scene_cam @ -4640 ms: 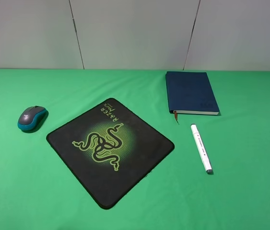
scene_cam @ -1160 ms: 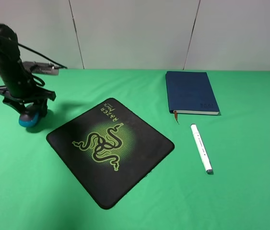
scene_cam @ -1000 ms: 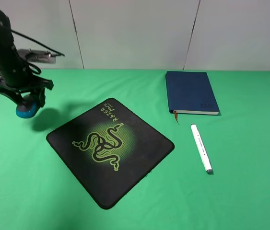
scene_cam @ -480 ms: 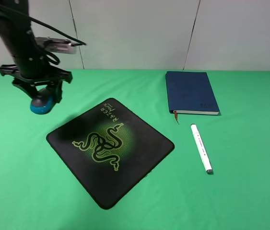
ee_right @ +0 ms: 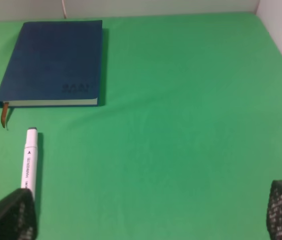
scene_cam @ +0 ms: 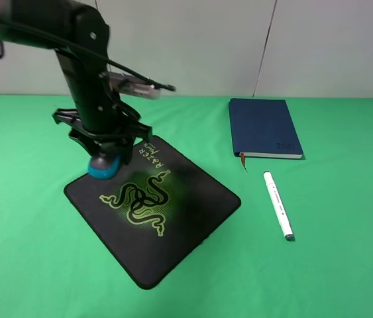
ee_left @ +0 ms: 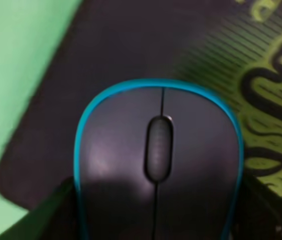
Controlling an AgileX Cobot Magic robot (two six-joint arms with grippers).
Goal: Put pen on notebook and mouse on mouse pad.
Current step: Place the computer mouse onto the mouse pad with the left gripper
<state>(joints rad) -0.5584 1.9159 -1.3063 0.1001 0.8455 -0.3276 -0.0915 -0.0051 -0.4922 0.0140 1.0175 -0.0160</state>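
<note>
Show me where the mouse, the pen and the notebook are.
mouse (ee_left: pixel 159 148), left wrist view, on its scroll wheel
pen (scene_cam: pixel 278 205), exterior high view, middle of its white barrel
notebook (scene_cam: pixel 264 126), exterior high view, centre of its navy cover

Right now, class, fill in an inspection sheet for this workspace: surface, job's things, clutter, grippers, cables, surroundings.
Surface: green cloth, lying flat.
Job's things: mouse held over the pad near its edge, contact unclear; pen on the cloth beside the notebook, not on it.
Clutter: nothing seen.
Grippers: left gripper shut on the mouse; right gripper open, fingers empty, clear of the pen.
Cables: one black cable, running above the cloth.
Surroundings: white panelled wall behind.
</note>
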